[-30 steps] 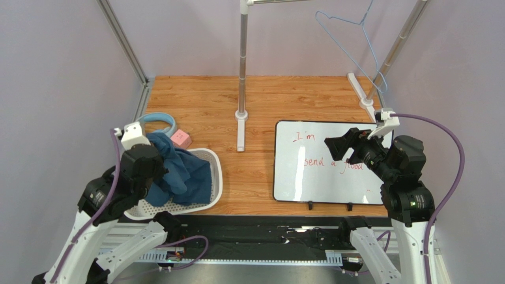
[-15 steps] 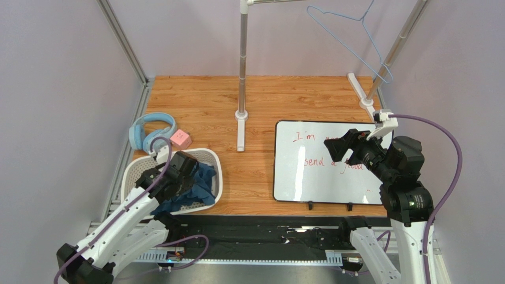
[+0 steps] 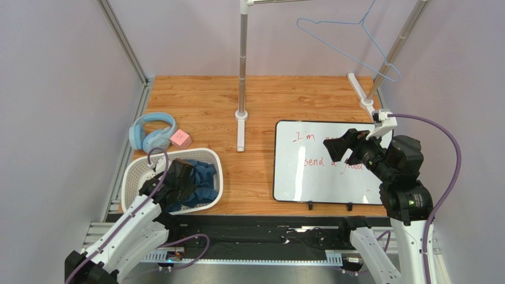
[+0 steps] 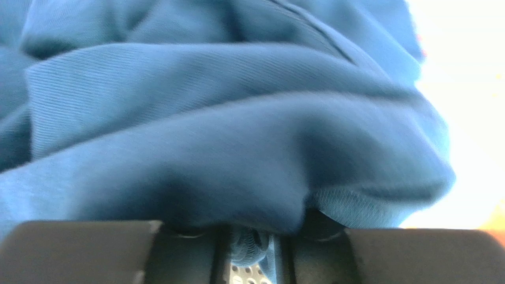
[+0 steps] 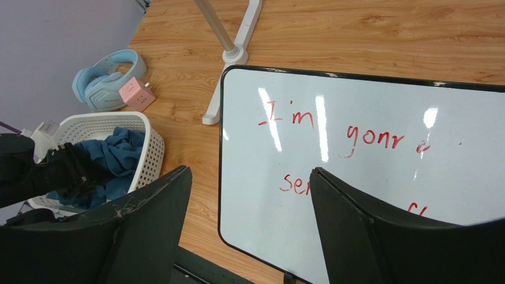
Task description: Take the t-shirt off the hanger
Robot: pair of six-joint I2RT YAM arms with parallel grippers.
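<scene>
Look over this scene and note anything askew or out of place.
The hanger hangs bare and askew at the far right, its bottom wire slanting instead of level. The t-shirt lies crumpled in the white basket, not folded.

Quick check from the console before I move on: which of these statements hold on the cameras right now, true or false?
1. The t-shirt lies in the basket. True.
2. The hanger carries the t-shirt. False: it hangs bare, high at the back right.
3. The right gripper holds the hanger. False: it is open and empty above the whiteboard.
4. The headphones sit just outside the basket. True.
5. The left gripper is raised clear of the basket. False: it is down in the basket at the t-shirt.
</scene>
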